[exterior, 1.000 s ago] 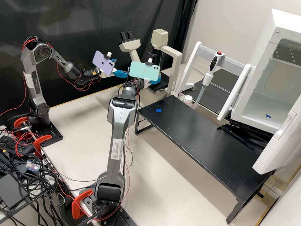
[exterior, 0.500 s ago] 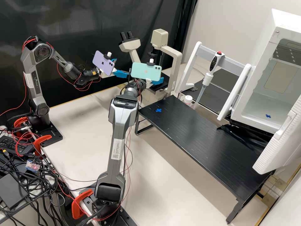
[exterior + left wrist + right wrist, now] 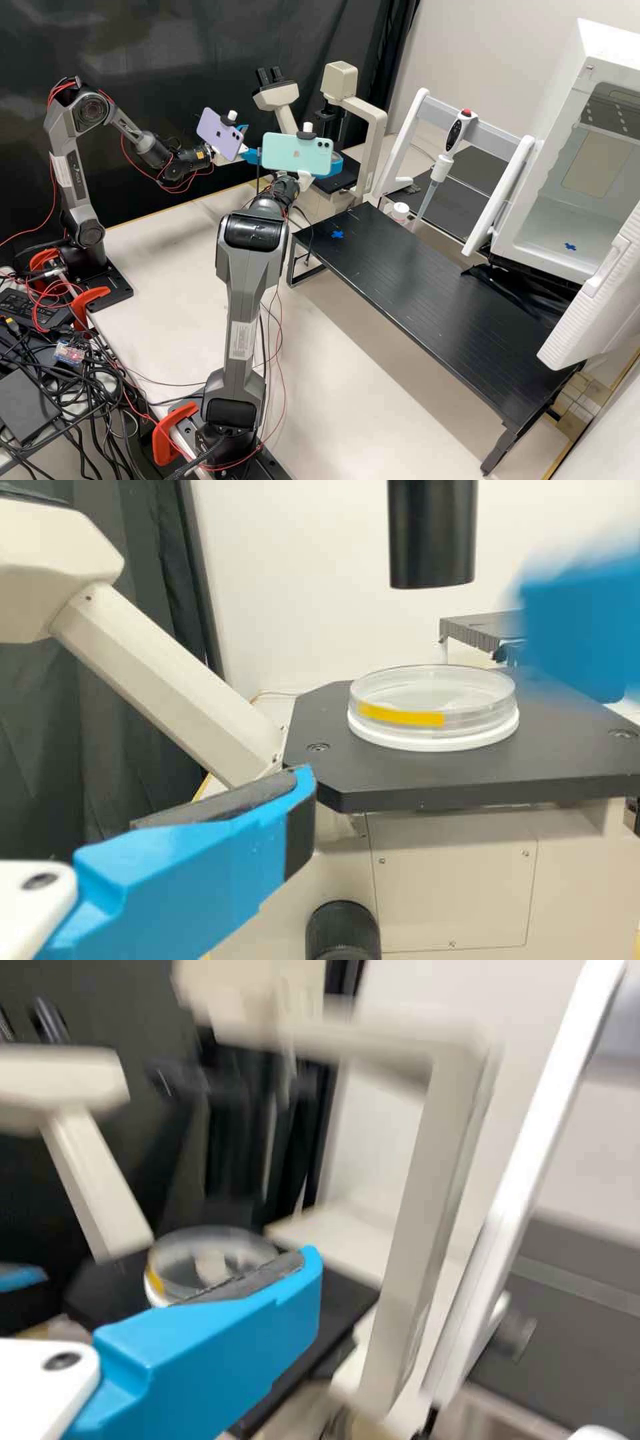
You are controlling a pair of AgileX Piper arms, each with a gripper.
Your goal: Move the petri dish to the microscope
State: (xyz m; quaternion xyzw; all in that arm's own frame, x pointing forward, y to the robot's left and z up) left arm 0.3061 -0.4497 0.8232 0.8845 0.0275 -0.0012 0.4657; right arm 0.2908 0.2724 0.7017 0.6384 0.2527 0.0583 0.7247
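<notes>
You've got the petri dish (image 3: 433, 702) on the microscope (image 3: 375, 117) already — it sits flat on the black stage (image 3: 370, 780), on a white round base (image 3: 440, 742), yellow strip (image 3: 400, 716) on its side wall. Black tube (image 3: 432, 530) is above the stage, well apart from the dish.

Your left gripper (image 3: 253, 140) is released: in the high view its two blue fingers stand apart, nothing held. It's short of the stage, apart from the dish.

Your right gripper (image 3: 336, 165) is nearer the dish, at the stage. Also reads as released — one blue finger (image 3: 210, 1355) spread to the side in its own wrist view, bare grey pad (image 3: 240, 1282), no dish in its grasp. That finger overlaps part of the dish there; can't tell you if they touch.

Rest of your bench: purple phone (image 3: 220, 133) on the left arm, teal phone (image 3: 297, 155) on the right arm. Black raised shelf (image 3: 413, 287) has a blue cross (image 3: 337, 235) near its far left end. Pipette (image 3: 453, 137) hangs upright-ish on its stand (image 3: 493, 133), white-lidded jar (image 3: 400, 211) near its tip. White cabinet (image 3: 553, 227) is open, blue mark (image 3: 570, 247) on its floor.
</notes>
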